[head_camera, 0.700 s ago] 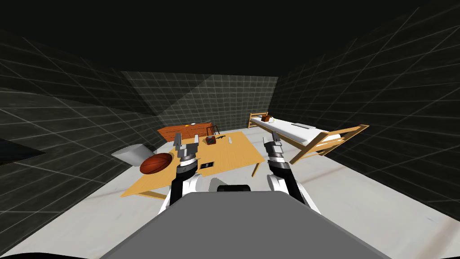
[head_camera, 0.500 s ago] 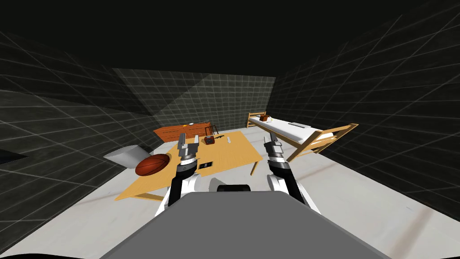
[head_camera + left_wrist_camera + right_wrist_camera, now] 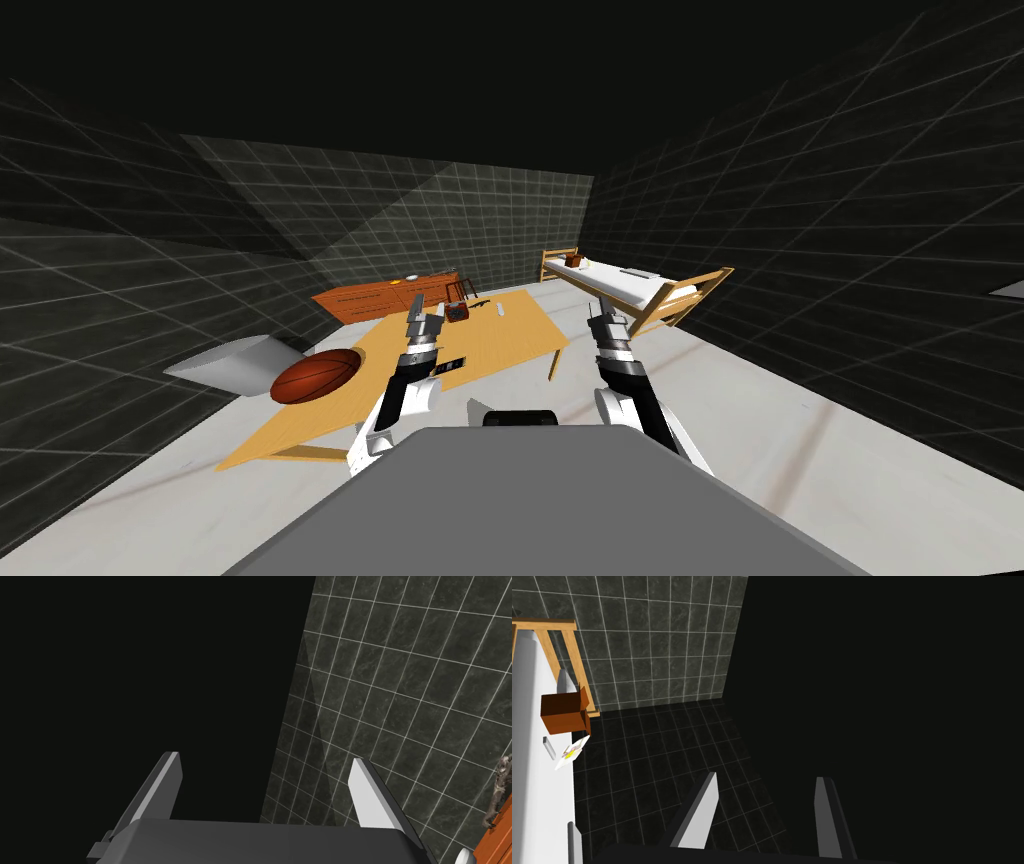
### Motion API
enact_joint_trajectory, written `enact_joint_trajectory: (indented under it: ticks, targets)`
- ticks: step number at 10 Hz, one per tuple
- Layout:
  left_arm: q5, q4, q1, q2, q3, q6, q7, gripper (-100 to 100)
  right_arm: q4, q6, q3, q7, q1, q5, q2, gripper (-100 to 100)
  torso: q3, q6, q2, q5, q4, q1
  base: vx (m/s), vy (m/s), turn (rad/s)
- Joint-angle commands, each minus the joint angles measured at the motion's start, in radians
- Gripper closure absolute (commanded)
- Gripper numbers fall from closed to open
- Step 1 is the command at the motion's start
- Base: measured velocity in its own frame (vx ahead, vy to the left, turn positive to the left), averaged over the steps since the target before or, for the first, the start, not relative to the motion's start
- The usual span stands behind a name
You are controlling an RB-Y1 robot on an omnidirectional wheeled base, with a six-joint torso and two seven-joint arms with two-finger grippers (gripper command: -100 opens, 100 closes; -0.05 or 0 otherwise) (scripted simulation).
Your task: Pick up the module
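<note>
Dark tiled room, wooden table [image 3: 510, 345] ahead. Your module [image 3: 455, 366], a small flat black slab with pale markings, lies on the table's near side, right of the basketball [image 3: 315, 375], beside your left gripper [image 3: 426, 313]. Left gripper and right gripper [image 3: 606, 315]: fingers spread, holding nothing.

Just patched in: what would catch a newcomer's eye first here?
A big orange-brown ball sits on the near left part of the wooden table. Beyond the table to the right is a wooden-framed bed with a white mattress. My left claw stands open above the table, just right of the ball.
</note>
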Motion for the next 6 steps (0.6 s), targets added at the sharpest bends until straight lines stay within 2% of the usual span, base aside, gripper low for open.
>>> enact_joint_trajectory:
  ticks: [1,2,3,4,5,6]
  targets:
    - [0.017,0.050,-0.031,0.021,0.036,0.050,0.016,-100,0.000,0.000,0.000,0.000,0.000,0.000,0.000,0,0.000,0.000,0.000,0.000,0.000,0.000,-0.112,-0.063,-0.200]
    - [0.017,0.050,-0.031,0.021,0.036,0.067,0.016,-100,0.000,0.000,0.000,0.000,0.000,0.000,0.000,0,0.000,0.000,0.001,0.000,0.000,0.000,-0.077,-0.034,-0.062]
    - [0.027,0.083,-0.055,0.030,0.059,0.107,0.025,-100,0.000,0.000,0.000,0.000,0.000,0.000,0.000,0,0.000,-0.001,-0.001,0.000,0.000,0.002,-0.061,-0.029,-0.125]
    - [0.027,0.083,-0.055,0.030,0.059,0.114,0.025,-100,0.000,0.000,0.000,0.000,0.000,0.000,0.000,0,-0.001,0.000,-0.002,0.001,0.000,0.002,-0.042,-0.020,-0.093]
    - [0.037,0.118,-0.080,0.038,0.082,0.151,0.035,-100,0.000,0.000,0.000,0.000,0.000,0.000,0.000,0,-0.002,-0.001,-0.003,0.001,-0.001,0.003,-0.050,-0.023,-0.154]
    - [0.037,0.118,-0.080,0.038,0.082,0.164,0.035,-100,0.000,0.000,0.000,0.000,0.000,0.000,0.000,0,-0.002,0.000,-0.003,0.001,-0.001,0.003,-0.042,-0.019,-0.095]
